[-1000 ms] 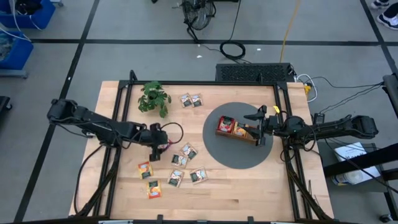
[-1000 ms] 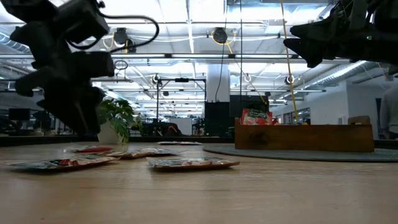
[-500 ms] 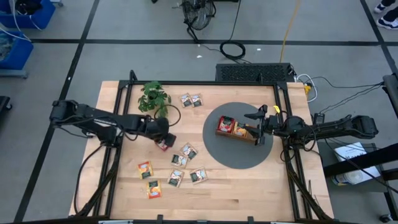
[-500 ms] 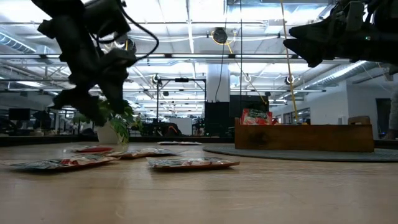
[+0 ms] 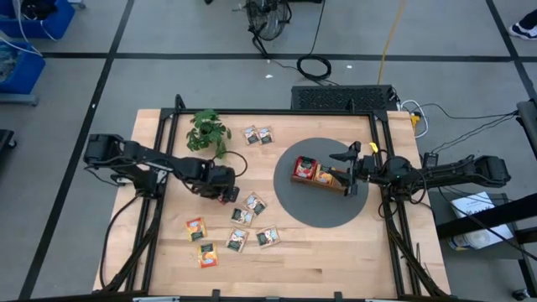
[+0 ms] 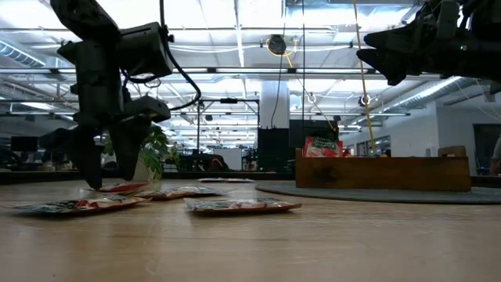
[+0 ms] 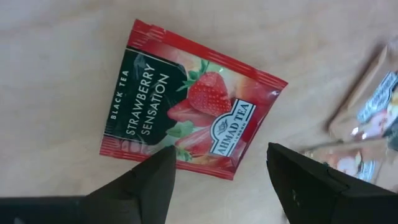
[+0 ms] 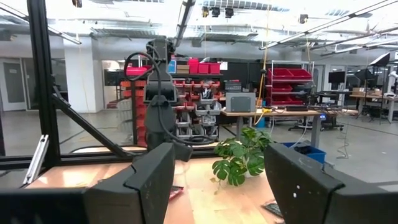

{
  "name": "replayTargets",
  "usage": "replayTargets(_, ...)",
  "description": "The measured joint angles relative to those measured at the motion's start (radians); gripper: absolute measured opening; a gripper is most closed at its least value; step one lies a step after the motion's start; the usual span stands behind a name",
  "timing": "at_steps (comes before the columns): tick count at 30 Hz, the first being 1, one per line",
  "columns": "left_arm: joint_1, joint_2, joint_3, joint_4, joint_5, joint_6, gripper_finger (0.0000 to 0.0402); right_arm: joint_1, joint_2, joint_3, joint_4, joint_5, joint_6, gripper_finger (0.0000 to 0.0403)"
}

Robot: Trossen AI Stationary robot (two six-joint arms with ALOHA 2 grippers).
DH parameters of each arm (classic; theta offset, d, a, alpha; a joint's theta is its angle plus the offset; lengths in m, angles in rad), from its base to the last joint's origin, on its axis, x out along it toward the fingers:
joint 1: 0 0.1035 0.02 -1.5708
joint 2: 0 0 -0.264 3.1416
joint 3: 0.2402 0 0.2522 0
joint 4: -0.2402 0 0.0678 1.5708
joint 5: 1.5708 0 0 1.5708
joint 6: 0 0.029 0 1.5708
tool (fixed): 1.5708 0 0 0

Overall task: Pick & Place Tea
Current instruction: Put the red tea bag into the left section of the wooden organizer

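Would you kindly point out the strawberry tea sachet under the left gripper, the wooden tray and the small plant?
strawberry tea sachet (image 7: 186, 118): left wrist view, middle of its printed face.
wooden tray (image 6: 383, 174): low view, its front wall.
small plant (image 5: 207, 132): high view, centre of its leaves.

Your tabletop (image 5: 319, 252) is a light wooden slab, and in the right half of the high view a round grey mat (image 5: 294, 205) lies on it, with a small leafy plant (image 5: 207, 132) standing at the upper left. Two tea sachets (image 5: 258, 135) lie side by side near the upper edge, right of the plant. The other loose sachets (image 5: 237, 241) are scattered left of the mat toward the lower centre, a red strawberry sachet (image 7: 193, 99) among them.
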Motion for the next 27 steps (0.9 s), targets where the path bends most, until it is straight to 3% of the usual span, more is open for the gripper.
replayTargets(8, 0.0, 0.006, 0.001, -0.096, -0.14, 0.011, 0.0252, 0.0, 0.0, 0.0, 0.008, 0.0, 0.006, 0.0228)
replayTargets(14, -0.016, 0.011, -0.003, -0.103, -0.201, 0.079, 0.0204, 0.0, 0.0, 0.0, 0.008, 0.0, 0.007, 0.0228)
replayTargets(17, -0.031, 0.002, -0.008, -0.085, -0.203, 0.236, 0.0173, 0.0, 0.0, 0.0, 0.007, -0.001, 0.007, 0.0228)
replayTargets(21, -0.055, -0.037, -0.011, -0.034, -0.178, 0.596, 0.0148, 0.0, 0.0, 0.0, 0.006, -0.001, 0.007, 0.0228)
replayTargets(24, -0.076, -0.067, -0.015, -0.006, -0.139, 0.804, 0.0141, 0.0, 0.0, 0.0, 0.001, -0.001, 0.014, 0.0228)
replayTargets(27, -0.095, -0.086, -0.012, 0.031, -0.142, 0.893, 0.0152, 0.0, 0.0, 0.0, 0.0, -0.003, 0.015, 0.0228)
